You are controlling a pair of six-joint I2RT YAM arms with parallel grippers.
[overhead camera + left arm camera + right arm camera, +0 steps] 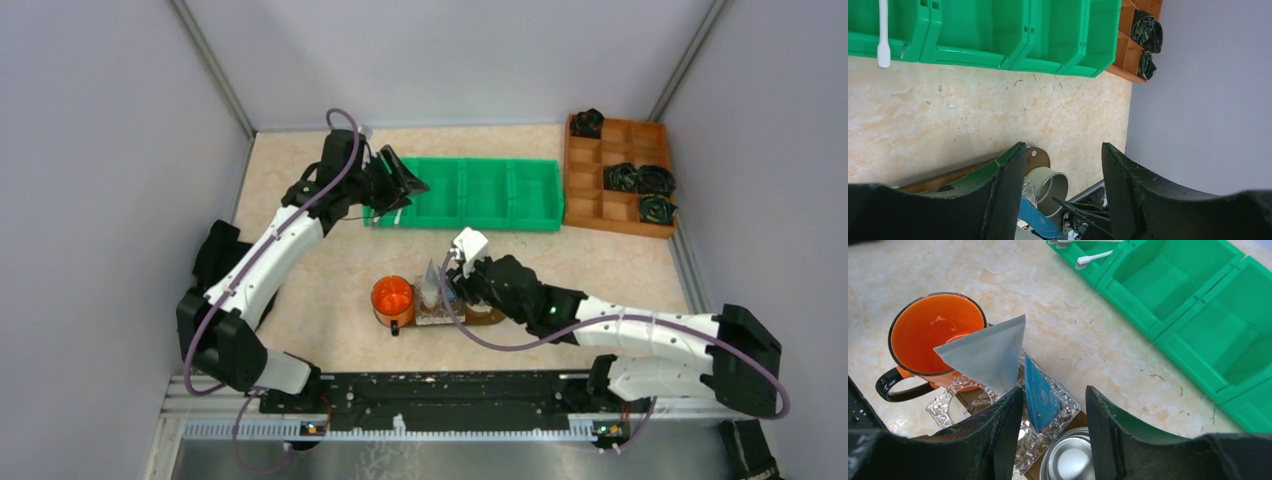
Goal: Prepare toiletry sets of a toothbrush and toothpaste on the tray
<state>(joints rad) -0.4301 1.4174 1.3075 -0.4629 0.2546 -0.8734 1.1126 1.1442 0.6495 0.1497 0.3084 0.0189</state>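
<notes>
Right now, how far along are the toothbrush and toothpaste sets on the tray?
Done: white tube and blue tube stand in a glass cup on the tray. In hand: nothing; right claw is open above them, left claw open near the green bin. Left: toothbrushes lie in that bin, none visible on the tray.

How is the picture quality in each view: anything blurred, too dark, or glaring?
Top external: even soft light, no hard shadows, though things on the tray are too small to read. Left wrist: the green bin is sharp, the near fingers dark and soft. Right wrist: the orange mug is sharp, with bright glints on the clear glass.
</notes>
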